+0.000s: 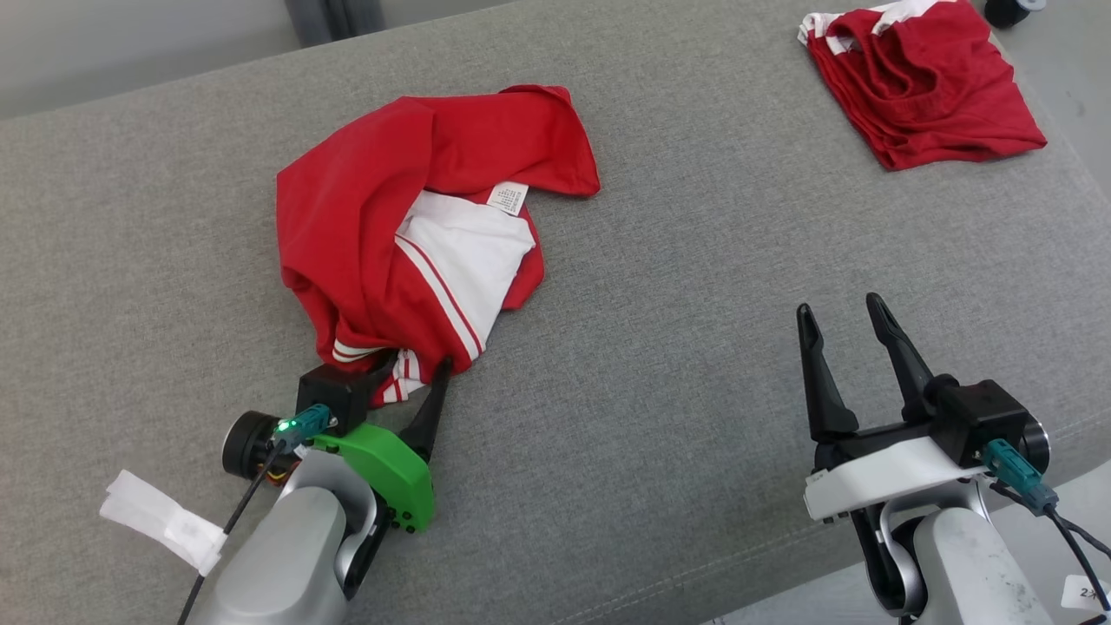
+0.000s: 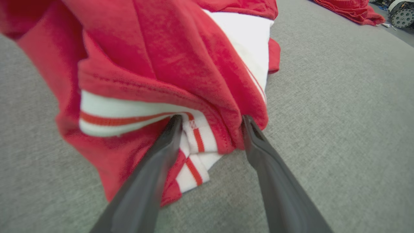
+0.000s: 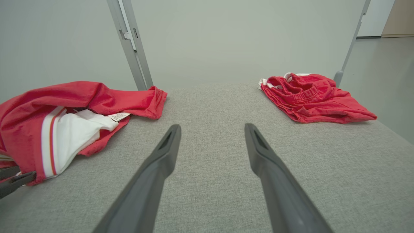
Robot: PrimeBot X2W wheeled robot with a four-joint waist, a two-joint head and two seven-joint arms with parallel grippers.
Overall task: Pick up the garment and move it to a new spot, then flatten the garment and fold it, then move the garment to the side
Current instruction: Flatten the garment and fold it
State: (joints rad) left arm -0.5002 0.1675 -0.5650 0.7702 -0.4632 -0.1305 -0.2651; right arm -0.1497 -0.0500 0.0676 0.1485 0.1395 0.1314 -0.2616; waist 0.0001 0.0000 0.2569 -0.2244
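The garment (image 1: pixel 364 200) is a crumpled red piece with white panels and red-white striped trim, lying on the left half of the grey padded table (image 1: pixel 694 260). My left gripper (image 1: pixel 415 369) is at its near edge, low on the table. In the left wrist view the garment (image 2: pixel 161 58) bulges over my left gripper (image 2: pixel 212 119), whose jaws stand apart with the striped hem and a red fold between the tips. My right gripper (image 1: pixel 839 305) hovers open and empty over bare table at the right, well away from the garment (image 3: pixel 64 106); it reads as open in its own view (image 3: pixel 212 126).
A second red garment (image 1: pixel 929 82) lies folded at the far right corner, near the table's edge (image 3: pixel 310 100). A dark wheel (image 1: pixel 1011 10) sits beyond that corner. Grey frame posts (image 3: pixel 129 42) rise behind the table. Bare grey table stretches between the two garments.
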